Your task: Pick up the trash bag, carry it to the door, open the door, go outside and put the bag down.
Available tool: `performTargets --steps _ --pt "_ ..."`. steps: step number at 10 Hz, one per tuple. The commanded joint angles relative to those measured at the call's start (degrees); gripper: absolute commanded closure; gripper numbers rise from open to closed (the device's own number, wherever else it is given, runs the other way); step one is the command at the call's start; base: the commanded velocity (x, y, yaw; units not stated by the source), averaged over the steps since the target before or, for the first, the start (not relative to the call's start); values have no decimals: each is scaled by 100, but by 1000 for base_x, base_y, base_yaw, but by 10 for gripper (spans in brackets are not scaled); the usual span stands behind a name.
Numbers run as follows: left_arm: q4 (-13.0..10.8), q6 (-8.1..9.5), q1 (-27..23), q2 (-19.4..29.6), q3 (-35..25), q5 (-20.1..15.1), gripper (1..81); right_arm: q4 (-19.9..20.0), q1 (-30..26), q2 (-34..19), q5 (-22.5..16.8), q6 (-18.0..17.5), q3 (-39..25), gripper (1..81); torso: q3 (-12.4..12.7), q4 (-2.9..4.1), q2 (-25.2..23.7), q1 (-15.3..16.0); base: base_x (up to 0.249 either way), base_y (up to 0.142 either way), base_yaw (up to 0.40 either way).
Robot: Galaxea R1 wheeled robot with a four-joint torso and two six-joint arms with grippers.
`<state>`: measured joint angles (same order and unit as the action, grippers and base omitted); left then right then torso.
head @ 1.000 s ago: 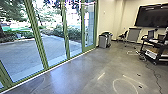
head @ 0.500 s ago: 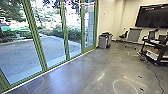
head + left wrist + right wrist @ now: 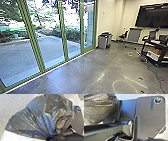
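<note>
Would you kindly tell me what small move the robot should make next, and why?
Probably a slight turn left, toward the green-framed glass panels: they stand on its left with paved ground beyond, and the trash bag looms close in both wrist views.

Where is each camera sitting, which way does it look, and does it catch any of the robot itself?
Head view: high on the robot, looking forward and down at green-framed glass panels, a gray bin and the floor.
Left wrist view: on the left arm's wrist, looking downward at the gathered trash bag, with part of the robot's dark plate.
Right wrist view: on the right arm's wrist, looking downward past the robot's jointed bar and the plate.
Both wrist views share the bag and plate.
</note>
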<state>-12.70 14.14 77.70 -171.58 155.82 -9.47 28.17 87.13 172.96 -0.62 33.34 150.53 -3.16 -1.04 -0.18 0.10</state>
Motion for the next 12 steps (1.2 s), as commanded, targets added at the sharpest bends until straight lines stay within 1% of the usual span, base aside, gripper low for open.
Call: performTargets --steps 1,4,12 --pt "-48 -17 -365 36 10 -327 811 -57 -243 22 -412 15 -34 10 0 0 0 0 125 -67 0" --pt "-48 -17 -365 45 10 -327 811 -57 -243 13 -412 15 -34 10 0 0 0 -2 124 -67 0" --pt "-48 -17 -365 45 10 -327 811 -49 -243 13 -412 15 -34 10 0 0 0 -2 124 0 0"
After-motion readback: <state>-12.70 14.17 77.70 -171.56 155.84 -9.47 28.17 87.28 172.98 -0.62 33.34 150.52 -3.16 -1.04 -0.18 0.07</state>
